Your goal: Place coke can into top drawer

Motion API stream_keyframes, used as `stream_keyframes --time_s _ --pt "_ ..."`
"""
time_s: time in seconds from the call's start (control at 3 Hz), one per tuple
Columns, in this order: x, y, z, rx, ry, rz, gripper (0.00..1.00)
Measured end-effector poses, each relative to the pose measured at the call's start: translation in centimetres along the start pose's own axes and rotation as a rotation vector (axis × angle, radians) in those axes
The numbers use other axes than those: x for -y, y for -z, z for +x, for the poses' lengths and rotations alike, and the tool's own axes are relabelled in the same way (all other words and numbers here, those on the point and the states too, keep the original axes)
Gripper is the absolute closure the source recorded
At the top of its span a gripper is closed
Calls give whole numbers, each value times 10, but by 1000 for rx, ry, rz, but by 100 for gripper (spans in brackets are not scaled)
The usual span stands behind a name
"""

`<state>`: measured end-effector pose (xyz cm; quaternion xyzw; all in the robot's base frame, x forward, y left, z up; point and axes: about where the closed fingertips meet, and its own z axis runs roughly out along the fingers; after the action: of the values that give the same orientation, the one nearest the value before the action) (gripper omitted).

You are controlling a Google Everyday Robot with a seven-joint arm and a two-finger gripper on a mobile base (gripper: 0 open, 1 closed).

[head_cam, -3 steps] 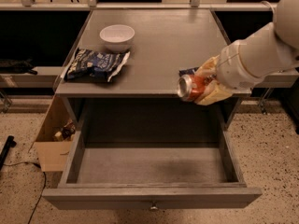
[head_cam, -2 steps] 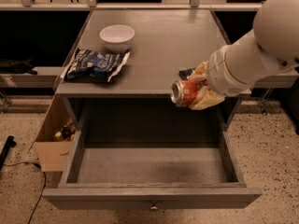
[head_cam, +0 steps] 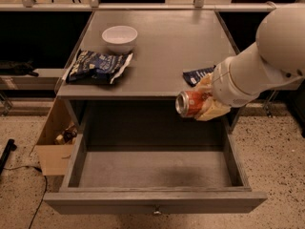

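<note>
The coke can (head_cam: 189, 103) is red-orange with a silver end facing left. It lies sideways in my gripper (head_cam: 206, 102), whose pale fingers are shut around it. I hold it in the air over the right rear part of the open top drawer (head_cam: 152, 168), just in front of the cabinet top's edge. The drawer is pulled fully out, its grey floor bare, with a small round knob (head_cam: 156, 212) on its front panel. My white arm (head_cam: 267, 61) comes in from the right.
On the grey cabinet top (head_cam: 162, 46) stand a white bowl (head_cam: 119, 36) at the back left, a dark blue snack bag (head_cam: 97, 66) at the front left, and a dark blue flat snack bar (head_cam: 198, 75) just behind my gripper. A cardboard box (head_cam: 55, 142) stands on the floor at the left.
My gripper has moved left and down with the can, from the cabinet top's front right edge to a spot over the open drawer. The snack bar behind it has come into view.
</note>
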<state>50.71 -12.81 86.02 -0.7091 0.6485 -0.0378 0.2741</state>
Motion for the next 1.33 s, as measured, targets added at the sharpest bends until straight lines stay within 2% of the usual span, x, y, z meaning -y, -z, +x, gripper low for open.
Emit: stream_keyframes --time_s 0.33,0.67,1.0,1.33 --pt "-34 -20 13 22 -35 -62 100" --pt "-71 -49 33 97 -109 -132 100" --pt "-72 -51 28 125 -126 -138 100" --pt "-75 -63 35 169 -139 -126 100"
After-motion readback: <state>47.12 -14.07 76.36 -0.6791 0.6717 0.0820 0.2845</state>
